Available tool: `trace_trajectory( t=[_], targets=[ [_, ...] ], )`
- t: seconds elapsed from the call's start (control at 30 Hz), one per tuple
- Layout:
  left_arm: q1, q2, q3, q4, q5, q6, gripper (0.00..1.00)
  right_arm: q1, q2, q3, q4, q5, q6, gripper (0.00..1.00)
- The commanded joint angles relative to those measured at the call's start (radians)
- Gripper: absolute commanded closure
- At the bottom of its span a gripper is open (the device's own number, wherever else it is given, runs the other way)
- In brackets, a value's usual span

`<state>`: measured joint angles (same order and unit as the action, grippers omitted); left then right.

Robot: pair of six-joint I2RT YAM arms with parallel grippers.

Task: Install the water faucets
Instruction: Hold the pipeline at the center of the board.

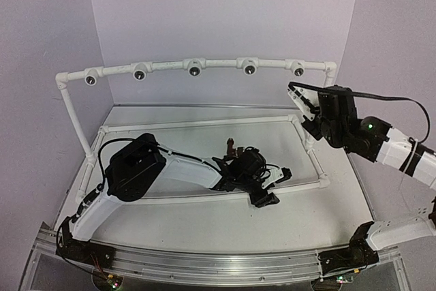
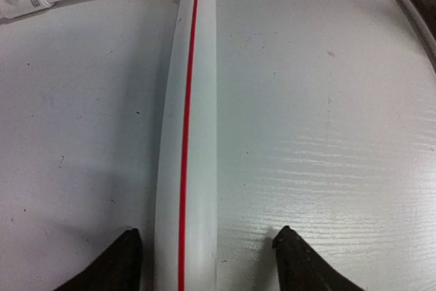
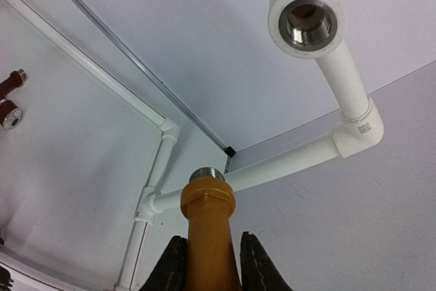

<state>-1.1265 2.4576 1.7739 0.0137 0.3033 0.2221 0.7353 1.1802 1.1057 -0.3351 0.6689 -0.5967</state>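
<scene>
My right gripper (image 3: 209, 243) is shut on the yellow-orange water faucet (image 3: 208, 212), whose silvery threaded end points up. Above it and to the right is a white pipe socket (image 3: 304, 25) with a metal-threaded hole, apart from the faucet. In the top view this gripper (image 1: 303, 103) is raised near the right end of the rail. The dark reddish-brown water faucet (image 1: 231, 146) stands on the table inside the pipe frame, and it also shows at the left edge of the right wrist view (image 3: 10, 93). My left gripper (image 2: 208, 253) is open, low over the table, straddling a white pipe with a red stripe (image 2: 187, 134).
A raised white pipe rail (image 1: 218, 64) with several sockets spans the back. A rectangular white pipe frame (image 1: 204, 123) lies on the table. The left arm (image 1: 136, 168) reaches across the frame's front pipe. Pale lavender walls close in the back and sides.
</scene>
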Motion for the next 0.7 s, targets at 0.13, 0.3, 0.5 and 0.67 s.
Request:
trace_trajectory(
  t=[0.13, 0.3, 0.5, 0.67],
  targets=[
    [-0.029, 0.033, 0.060, -0.212, -0.119, 0.119, 0.96, -0.001, -0.092, -0.283, 0.691, 0.119, -0.488, 1.00],
    [-0.016, -0.012, -0.063, -0.228, -0.197, 0.112, 1.00, 0.020, -0.078, -0.396, 1.130, 0.082, -0.835, 1.00],
    [0.014, -0.025, -0.082, -0.242, -0.196, 0.050, 1.00, 0.082, -0.021, -0.378, 1.300, 0.046, -1.016, 1.00],
    [0.009, 0.000, -0.063, -0.257, -0.230, 0.036, 1.00, 0.100, -0.002, -0.352, 1.258, 0.009, -0.989, 1.00]
  ],
)
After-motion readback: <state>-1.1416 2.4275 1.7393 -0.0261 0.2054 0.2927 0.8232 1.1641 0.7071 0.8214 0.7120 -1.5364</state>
